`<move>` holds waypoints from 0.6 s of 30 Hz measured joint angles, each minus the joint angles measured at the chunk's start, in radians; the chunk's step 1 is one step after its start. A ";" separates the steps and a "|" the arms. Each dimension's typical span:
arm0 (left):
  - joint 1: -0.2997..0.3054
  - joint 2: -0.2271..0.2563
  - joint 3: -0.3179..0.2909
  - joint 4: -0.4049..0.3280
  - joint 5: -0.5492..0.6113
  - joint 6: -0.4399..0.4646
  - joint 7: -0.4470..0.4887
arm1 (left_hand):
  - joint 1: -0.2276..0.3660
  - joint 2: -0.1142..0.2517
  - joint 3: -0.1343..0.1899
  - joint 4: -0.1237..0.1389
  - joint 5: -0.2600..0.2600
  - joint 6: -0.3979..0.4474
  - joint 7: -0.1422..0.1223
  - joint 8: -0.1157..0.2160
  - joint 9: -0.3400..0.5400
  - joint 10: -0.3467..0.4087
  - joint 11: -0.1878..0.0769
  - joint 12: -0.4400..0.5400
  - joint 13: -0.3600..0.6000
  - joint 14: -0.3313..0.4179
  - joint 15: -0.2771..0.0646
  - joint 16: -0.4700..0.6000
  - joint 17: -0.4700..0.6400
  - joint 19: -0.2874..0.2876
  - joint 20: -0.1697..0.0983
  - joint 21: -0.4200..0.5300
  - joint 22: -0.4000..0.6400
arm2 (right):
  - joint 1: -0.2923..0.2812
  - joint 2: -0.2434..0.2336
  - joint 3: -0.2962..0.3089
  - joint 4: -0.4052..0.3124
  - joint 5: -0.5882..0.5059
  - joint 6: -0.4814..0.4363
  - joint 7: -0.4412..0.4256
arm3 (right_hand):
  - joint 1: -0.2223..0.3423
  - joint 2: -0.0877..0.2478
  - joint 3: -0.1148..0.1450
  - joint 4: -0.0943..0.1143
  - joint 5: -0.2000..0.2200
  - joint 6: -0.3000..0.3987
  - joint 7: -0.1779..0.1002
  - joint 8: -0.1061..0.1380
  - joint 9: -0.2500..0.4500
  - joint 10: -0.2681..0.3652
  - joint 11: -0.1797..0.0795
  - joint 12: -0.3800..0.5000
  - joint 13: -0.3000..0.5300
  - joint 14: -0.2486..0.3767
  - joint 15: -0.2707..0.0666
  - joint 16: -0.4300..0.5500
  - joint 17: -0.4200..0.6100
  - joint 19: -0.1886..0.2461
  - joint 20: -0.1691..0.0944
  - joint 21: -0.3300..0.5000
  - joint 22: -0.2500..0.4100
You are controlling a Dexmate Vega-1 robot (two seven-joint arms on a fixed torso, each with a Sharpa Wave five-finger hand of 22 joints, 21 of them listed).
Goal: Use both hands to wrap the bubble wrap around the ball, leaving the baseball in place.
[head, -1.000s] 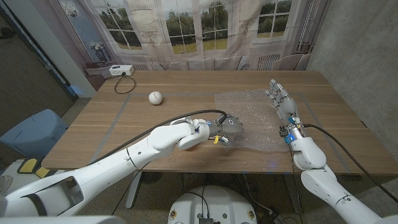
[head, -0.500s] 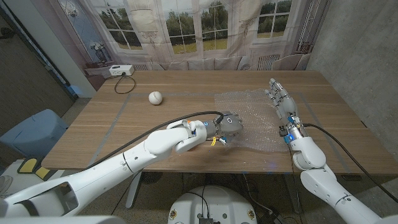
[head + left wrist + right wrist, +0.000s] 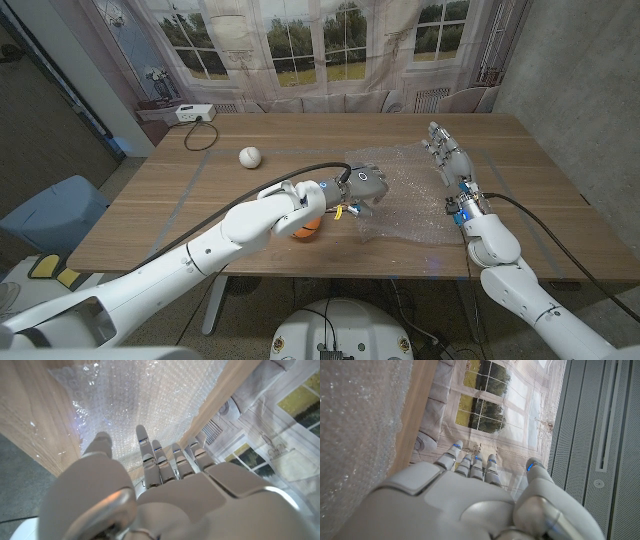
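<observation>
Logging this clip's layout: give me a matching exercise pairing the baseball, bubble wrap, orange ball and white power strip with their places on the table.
Things:
1. baseball
2. bubble wrap
3. orange ball
4. power strip

Places:
A. far left corner of the table
B. spread between the two arms
C. under the left forearm, near edge
D. alone on bare wood, left of the middle

Pairs: 1-D, 2-B, 3-C, 4-A

A wooden table (image 3: 200, 215) carried everything, its top marked with faint tape lines. On its right half lay a sheet of clear bubble wrap (image 3: 405, 195), spread out and reaching toward the near edge, and an orange ball (image 3: 308, 228) sat just left of the sheet's near corner. A white baseball (image 3: 249, 156) rested farther left, with a white power strip (image 3: 194, 113) at the far left corner.
</observation>
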 measured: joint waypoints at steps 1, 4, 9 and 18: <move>-0.009 -0.006 -0.003 0.004 -0.028 0.000 -0.026 | -0.023 -0.018 -0.016 0.006 0.007 -0.043 0.001 -0.029 -0.004 -0.025 0.011 -0.005 0.001 -0.023 0.011 -0.004 0.000 -0.011 0.011 -0.005 0.000 | 0.001 0.000 0.000 -0.001 -0.001 -0.002 -0.001 | 0.000 0.000 0.000 0.000 0.000 0.000 0.000 0.000 0.000 0.000 0.000 0.000 0.000 0.000 0.000 0.000 0.000 0.000 0.000 0.000 0.000; -0.020 -0.011 -0.003 0.011 -0.085 -0.001 -0.085 | -0.067 -0.056 -0.052 0.013 0.019 -0.133 0.001 -0.088 -0.010 -0.083 0.034 -0.012 0.005 -0.074 0.038 -0.007 0.000 -0.039 0.025 -0.010 0.000 | 0.002 -0.001 0.000 -0.002 -0.002 -0.003 -0.003 | 0.000 0.000 0.000 0.000 0.000 0.000 0.000 0.000 0.000 0.000 0.000 0.000 0.000 0.000 0.000 0.000 0.000 0.000 0.000 0.000 0.000; -0.080 -0.035 0.019 0.047 -0.156 -0.007 -0.175 | -0.088 -0.078 -0.075 0.009 0.033 -0.202 0.006 -0.130 -0.007 -0.136 0.051 -0.016 0.005 -0.110 0.060 -0.007 0.000 -0.053 0.028 -0.018 0.000 | 0.004 -0.001 0.001 0.000 -0.002 -0.008 -0.008 | 0.000 0.000 0.000 0.000 0.000 0.000 0.000 0.000 0.000 0.000 0.000 0.000 0.000 0.000 0.000 0.000 0.000 0.000 0.000 0.000 0.000; -0.131 -0.051 0.069 0.082 -0.168 -0.028 -0.244 | -0.043 -0.078 -0.071 -0.012 0.057 -0.223 -0.008 -0.142 -0.005 -0.158 0.045 -0.015 0.005 -0.121 0.059 -0.003 0.000 -0.053 0.028 -0.018 0.000 | -0.002 0.001 0.006 0.013 0.009 -0.005 -0.008 | 0.000 0.000 0.000 0.000 0.000 0.000 0.000 0.000 0.000 0.004 0.004 0.000 0.000 0.000 0.000 0.000 0.000 0.000 0.000 0.000 0.000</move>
